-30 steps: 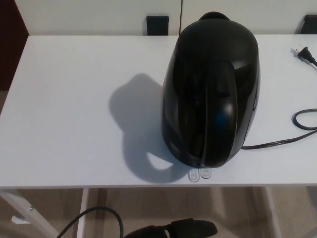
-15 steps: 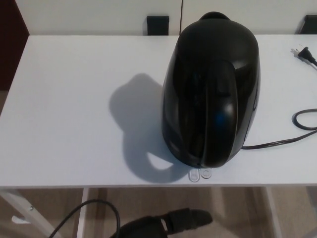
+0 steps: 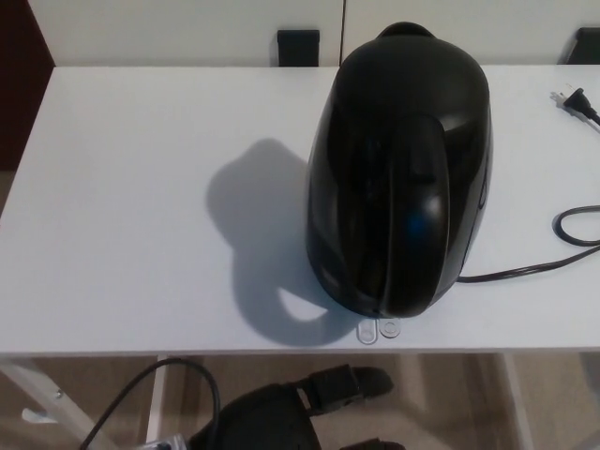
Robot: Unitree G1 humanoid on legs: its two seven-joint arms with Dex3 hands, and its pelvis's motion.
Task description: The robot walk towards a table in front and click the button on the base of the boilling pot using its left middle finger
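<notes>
We see the black boiling pot (image 3: pixel 398 169) standing upright on the white worktop (image 3: pixel 141 234), right of centre and close to the near edge, with its handle (image 3: pixel 417 206) facing us. Its glossy plastic shell looks rigid and probably slippery; we judge it moderately heavy and stable enough that a light press should not shift it, though a hard sideways push might slide it on the smooth surface. Nothing needs to be gripped here. The contact spot is the pair of small pale button tabs (image 3: pixel 377 329) poking out from under the near side of the base, just beside the worktop's front edge. They look small and shallow, so we expect a short, straight downward tap with one fingertip to be the right touch. The power cord (image 3: pixel 525 269) trails off to the right, its plug (image 3: pixel 577 101) lying loose at the far right.

The left robot hand (image 3: pixel 319 403) sits below the worktop's near edge, low in the frame, pointing to the right with a finger (image 3: pixel 361 380) stretched out. It holds nothing and touches nothing; its digits look extended rather than curled. It is short of and beneath the buttons. The right robot hand does not show.
</notes>
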